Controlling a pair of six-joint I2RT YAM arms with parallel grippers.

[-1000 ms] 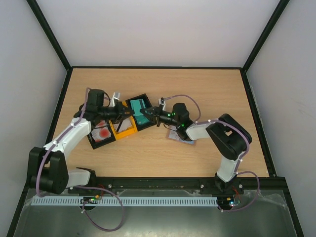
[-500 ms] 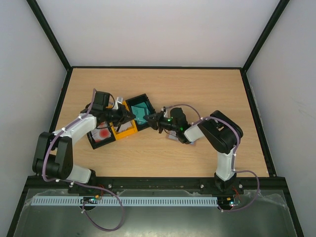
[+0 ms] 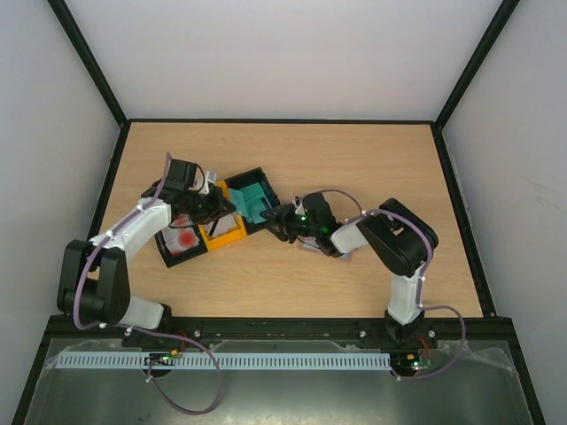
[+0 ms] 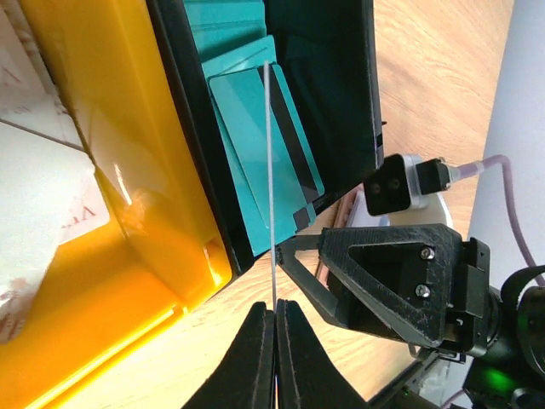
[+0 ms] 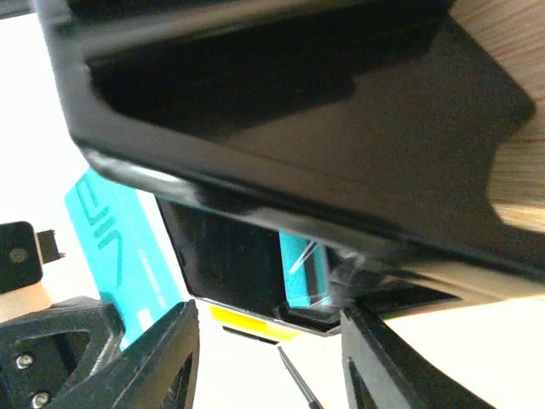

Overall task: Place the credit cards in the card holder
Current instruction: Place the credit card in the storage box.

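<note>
Left tool (image 4: 274,308): closed on one teal card (image 5: 102,239), which is pinched at one short end.
Held card: stood on edge, with its long axis run away from the left tool across the wall of the black tray (image 4: 183,128), above the loose teal cards (image 4: 255,153) laid flat inside.
Right tool (image 5: 268,349): jaws parted and nothing held. It is faced toward the held card and set just beside it.
Card holder: not clearly made out. It is judged to be hidden under the right arm (image 3: 390,239), to the right of the card.
Deciding relation: the card is held by the left arm, while the holder is judged nearer the right, so a handover is suggested.
</note>
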